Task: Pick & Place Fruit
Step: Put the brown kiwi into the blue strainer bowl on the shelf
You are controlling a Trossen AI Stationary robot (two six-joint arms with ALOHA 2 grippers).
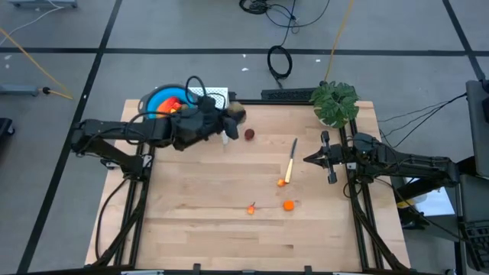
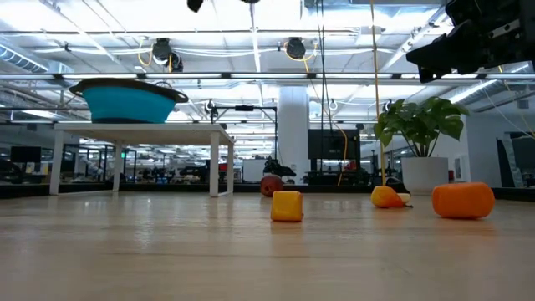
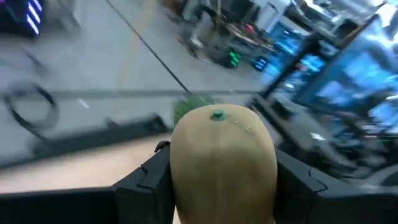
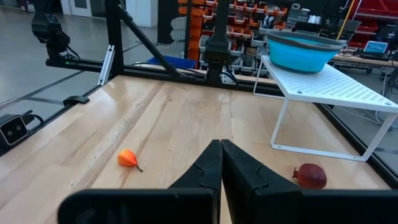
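Your blue bowl [image 1: 162,101] sits on the white wire rack [image 1: 216,95] at the bench's [image 1: 229,229] far left corner, with red and orange pieces inside it (what they are I cannot make out).

Just to the right of the bowl, your left gripper [image 1: 231,118] is clamped on the brown-green oval [image 3: 224,163]. The left wrist view shows the oval wedged between the two dark fingers [image 3: 144,182], green stem tip facing the camera. In the high view it is raised near the rack's edge.

Next along, a dark red ball [image 1: 249,134] lies on the wood just beside the left gripper, apart from it; the right wrist view puts it near the rack's legs.

Toward the middle, the yellow-handled knife [image 1: 291,160] lies with its blade toward the far edge. Tiny orange bits sit near it: one [image 1: 281,182] at the handle end, one [image 1: 251,208] nearer the front, and a larger one [image 1: 289,205] to that one's right.

The potted plant [image 1: 335,102] stands at the far right corner.

Your right gripper [image 1: 309,160] waits at the right edge, fingers [image 4: 208,167] pressed together, grasping nothing.
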